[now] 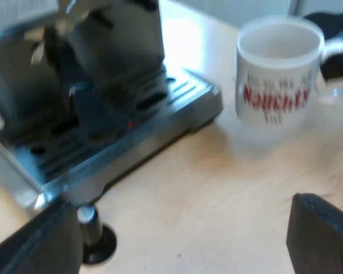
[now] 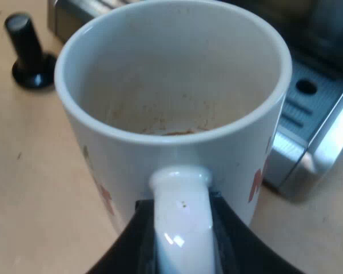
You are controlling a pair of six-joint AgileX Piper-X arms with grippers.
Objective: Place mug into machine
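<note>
A white mug with red lettering is beside the espresso machine's drip tray, on or just above the wooden table. My right gripper is shut on the mug's handle, with a black finger on each side. Inside, the mug shows brownish stains. From the left arm's camera the right gripper appears dark at the handle side of the mug. My left gripper is open over bare table, short of the machine's tray, with nothing between its fingers.
The espresso machine has a slotted metal drip tray close to the mug. A tamper with a black knob stands upright on the table by the tray's corner, near my left gripper's finger. Wooden table lies between tray and mug.
</note>
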